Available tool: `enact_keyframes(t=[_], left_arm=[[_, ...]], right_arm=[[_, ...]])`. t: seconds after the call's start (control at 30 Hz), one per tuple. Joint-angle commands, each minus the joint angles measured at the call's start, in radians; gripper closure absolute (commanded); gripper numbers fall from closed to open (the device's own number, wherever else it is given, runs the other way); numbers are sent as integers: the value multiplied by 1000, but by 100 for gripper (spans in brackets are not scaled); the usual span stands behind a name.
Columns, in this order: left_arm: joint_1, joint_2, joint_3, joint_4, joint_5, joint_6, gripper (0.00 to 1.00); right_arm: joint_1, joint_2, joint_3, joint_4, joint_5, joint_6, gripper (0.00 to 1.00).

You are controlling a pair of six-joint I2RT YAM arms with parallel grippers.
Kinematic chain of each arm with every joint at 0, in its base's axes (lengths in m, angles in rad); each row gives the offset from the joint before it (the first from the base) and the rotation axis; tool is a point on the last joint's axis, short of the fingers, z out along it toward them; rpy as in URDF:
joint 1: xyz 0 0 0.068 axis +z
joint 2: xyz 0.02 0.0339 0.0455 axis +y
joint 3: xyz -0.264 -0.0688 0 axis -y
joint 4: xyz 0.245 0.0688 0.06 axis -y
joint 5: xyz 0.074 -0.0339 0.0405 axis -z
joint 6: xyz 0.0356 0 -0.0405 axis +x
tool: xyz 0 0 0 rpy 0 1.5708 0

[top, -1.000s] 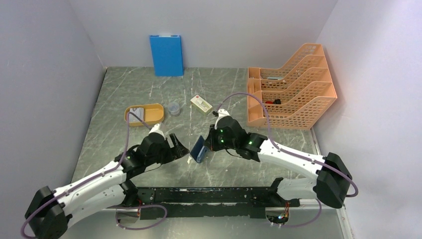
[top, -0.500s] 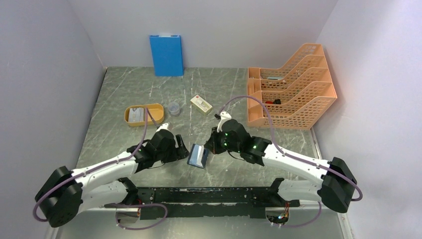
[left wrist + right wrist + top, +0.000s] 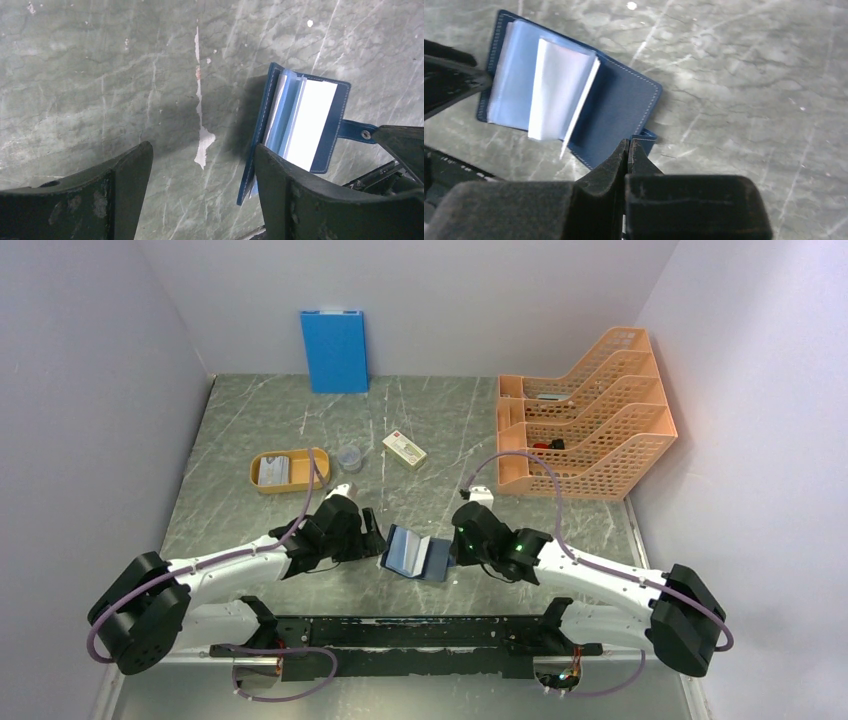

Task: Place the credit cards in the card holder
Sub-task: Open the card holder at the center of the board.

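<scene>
Right jaws: pressed together on the snap tab of the small dark navy folding card holder (image 3: pixel 614 107), as far as the wrist view shows. I judge this a pin that stops the holder from sliding or folding shut.
Card holder (image 3: pixel 412 554): lies open on the grey-green marbled surface (image 3: pixel 250 420), between the left jaws and the right jaws. Its tab end is at the right jaws and its pale blue sleeves fan upward, so the pockets are within reach.
Left jaws: spread wide with nothing between them. One of the fingers (image 3: pixel 295 195) is just beside the holder's free cover (image 3: pixel 305 122), the other over bare surface. Probably placed to press that cover flat.
Credit cards (image 3: pixel 272 471): thin pale grey plastic rectangles, lying in the orange oval tray (image 3: pixel 300 453), well apart from the holder and beyond the left jaws.
Step in hand: by my reading, getting the holder open and steady; no card is loaded yet that I can make out.
Risk: the raised sleeves may flop shut once the tab is released.
</scene>
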Motion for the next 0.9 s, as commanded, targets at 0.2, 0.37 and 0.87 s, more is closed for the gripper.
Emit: enact_keyframes(t=[0.2,0.37,0.87], left_arm=[[-1,39,28,73,53,38,24],[-1,29,13,105,76,33,26],[-1,15,5,146,111,31,29]], right_arm=[[-11,-32,30,-166,109,57,55],[-9,-169,111,-217,39,19,45],[67,-3,235,24,-249,46,48]])
